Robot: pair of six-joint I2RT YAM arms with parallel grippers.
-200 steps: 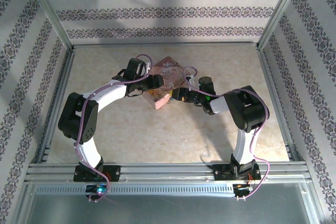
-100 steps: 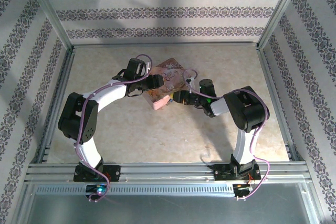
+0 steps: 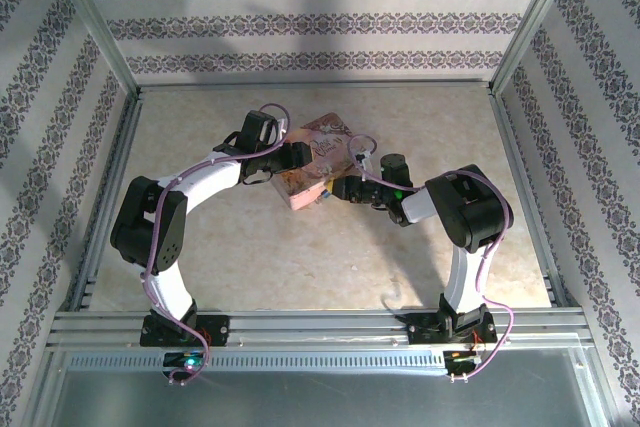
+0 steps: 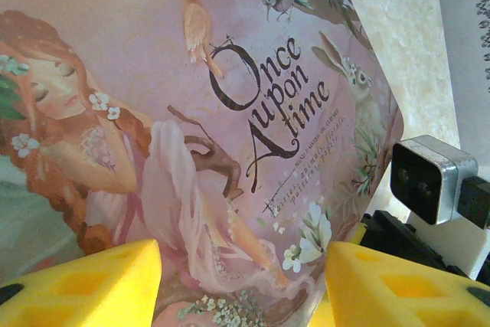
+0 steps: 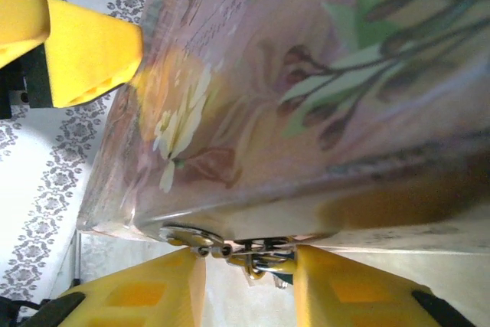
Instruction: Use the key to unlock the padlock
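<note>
While my left jaws stand wide at the pink box (image 4: 191, 112), my right arm reaches leftward. My right jaws flank the padlock (image 5: 256, 261) narrowly; grip indeterminate.

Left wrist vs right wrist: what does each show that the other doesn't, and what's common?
Left wrist only: the pink box lid seen face-on, with its "Once upon a time" lettering, and a grey-and-black module on the other arm at right.
Right wrist only: the box's lower edge with the small silvery padlock between the fingers of the right gripper. I cannot make out the key.
Both: the pink box and yellow fingers. The left gripper straddles the box's corner.
</note>
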